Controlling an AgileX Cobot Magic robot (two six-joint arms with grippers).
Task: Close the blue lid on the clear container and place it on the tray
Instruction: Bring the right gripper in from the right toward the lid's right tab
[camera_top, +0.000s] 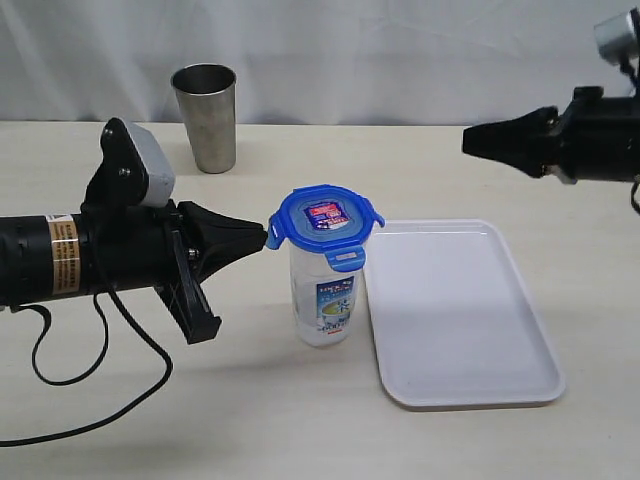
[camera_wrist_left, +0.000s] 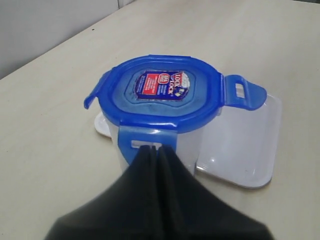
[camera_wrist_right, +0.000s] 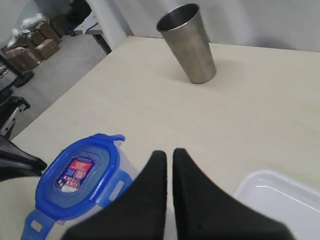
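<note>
1. Left claw (camera_top: 262, 238): jaws closed on nothing, tip against a side flap of the blue lid (camera_top: 325, 218). Right claw (camera_top: 470, 140): closed, empty, raised well apart.
2. The clear container (camera_top: 325, 305) stands on the tabletop (camera_top: 250, 420) just beside the tray (camera_top: 470, 310), not on it.
3. Hazard: sideways pressure applied this high may tip the container or slide it into the tray rim.
4. Hazard: the flaps stand out and look unlatched, so the lid may separate if lifted.
</note>
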